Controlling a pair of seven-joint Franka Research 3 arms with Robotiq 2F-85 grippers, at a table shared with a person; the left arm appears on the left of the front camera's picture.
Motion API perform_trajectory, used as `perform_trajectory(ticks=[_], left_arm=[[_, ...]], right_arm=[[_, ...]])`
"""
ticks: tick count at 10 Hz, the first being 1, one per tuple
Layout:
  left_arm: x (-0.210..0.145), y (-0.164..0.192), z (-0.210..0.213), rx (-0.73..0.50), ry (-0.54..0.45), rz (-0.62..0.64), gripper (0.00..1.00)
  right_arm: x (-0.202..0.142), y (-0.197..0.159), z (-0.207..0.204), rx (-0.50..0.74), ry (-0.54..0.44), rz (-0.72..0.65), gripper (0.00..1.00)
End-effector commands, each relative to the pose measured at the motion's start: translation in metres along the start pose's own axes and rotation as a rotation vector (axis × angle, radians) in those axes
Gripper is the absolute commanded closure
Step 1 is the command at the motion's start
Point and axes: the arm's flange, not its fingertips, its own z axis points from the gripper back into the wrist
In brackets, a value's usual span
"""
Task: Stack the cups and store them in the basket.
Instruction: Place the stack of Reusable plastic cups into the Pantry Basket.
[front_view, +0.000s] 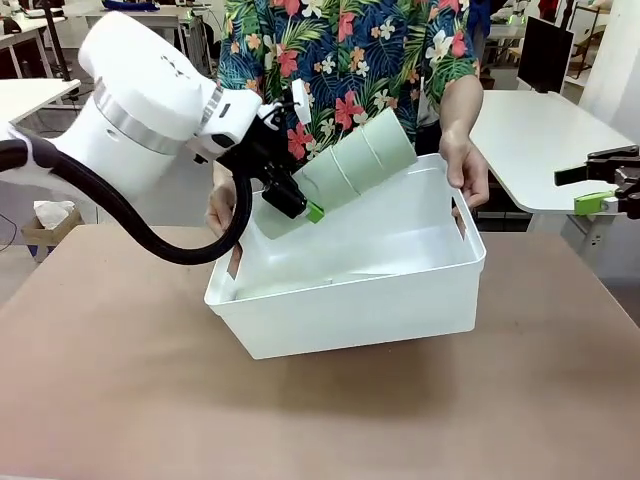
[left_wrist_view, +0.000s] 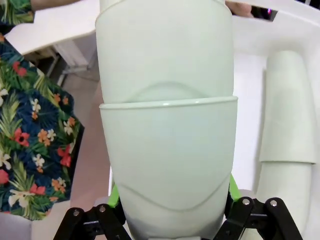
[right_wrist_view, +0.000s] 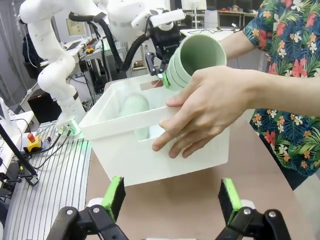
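A nested stack of pale mint cups (front_view: 355, 165) hangs tilted over the white basket (front_view: 350, 310), rims pointing up toward the person. My left gripper (front_view: 300, 205) is shut on the stack's lower end. In the left wrist view the stack (left_wrist_view: 167, 150) sits between the green pads. Another stack of cups (left_wrist_view: 287, 125) lies inside the basket (left_wrist_view: 247, 90). The person's hands (front_view: 465, 165) hold the basket's short ends and tip it toward me. My right gripper (front_view: 598, 182) stays open off to the right; it (right_wrist_view: 172, 205) faces the basket (right_wrist_view: 150, 165) and a hand (right_wrist_view: 215, 105) on its rim.
The brown table (front_view: 320, 420) has free room in front of the basket. A white table (front_view: 540, 140) stands behind at the right. The person in a floral shirt (front_view: 350, 50) stands at the far edge.
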Motion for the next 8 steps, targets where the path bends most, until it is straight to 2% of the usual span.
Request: perform_trajectory(ticks=[1,4,8], left_arm=[[0.006,0.008,-0.008,0.016,0.045,0.027,0.14],[-0.003,0.005,-0.028,0.017,0.112,0.031,0.14],[-0.005,-0.018,-0.033,0.038,0.128,0.009,0.14]], right_arm=[[0.004,0.001,0.0,-0.002,-0.021,-0.022,0.0],[0.004,0.001,0.0,-0.002,-0.021,-0.022,0.0],[0.004,0.001,0.0,-0.002,-0.021,-0.022,0.0]])
